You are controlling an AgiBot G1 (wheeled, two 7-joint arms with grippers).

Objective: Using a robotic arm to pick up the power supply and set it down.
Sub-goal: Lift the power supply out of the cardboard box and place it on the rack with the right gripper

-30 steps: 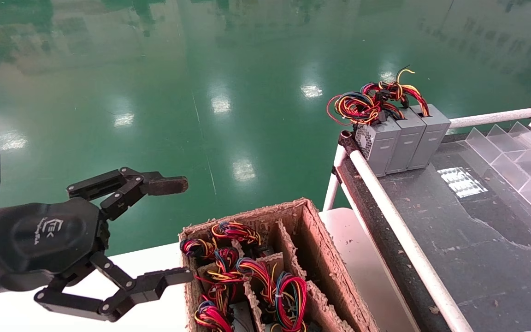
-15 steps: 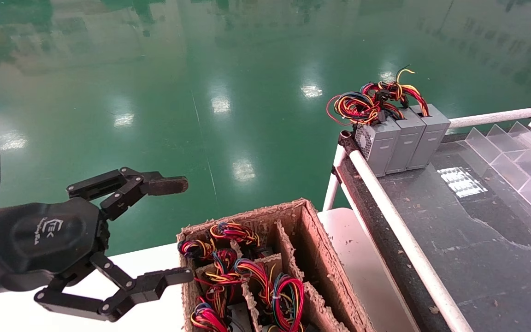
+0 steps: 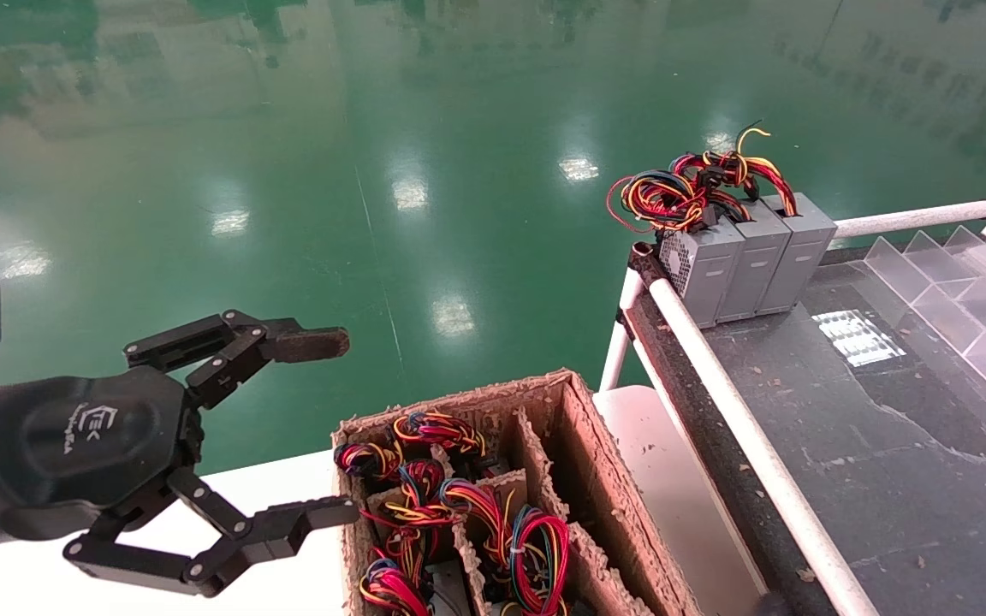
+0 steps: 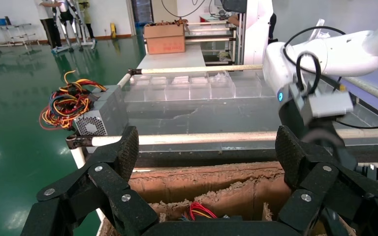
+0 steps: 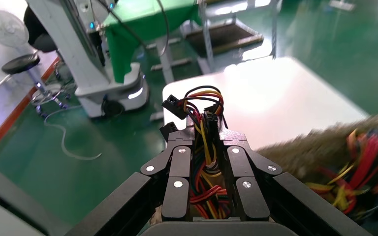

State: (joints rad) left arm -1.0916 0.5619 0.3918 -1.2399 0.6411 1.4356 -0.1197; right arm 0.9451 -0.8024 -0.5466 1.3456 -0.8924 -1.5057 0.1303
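Note:
In the right wrist view my right gripper [image 5: 207, 135] is shut on a power supply's bundle of red, yellow, orange and black wires [image 5: 205, 177]. Only a sliver of the grey case shows between the fingers. It is being lifted out of the cardboard box [image 5: 325, 147], and the head view does not show this gripper. My left gripper [image 3: 335, 428] hovers open over the white table, just left of the cardboard box [image 3: 579, 445], with nothing between its fingers. In the left wrist view the left gripper [image 4: 207, 147] faces the box wall.
More wired power supplies [image 3: 536, 547] sit in the box's compartments. Three grey power supplies [image 3: 745, 257] stand in a row at the far corner of the dark conveyor table [image 3: 870, 445], behind a white rail [image 3: 715, 376]. Clear dividers [image 3: 964, 291] lie to the right.

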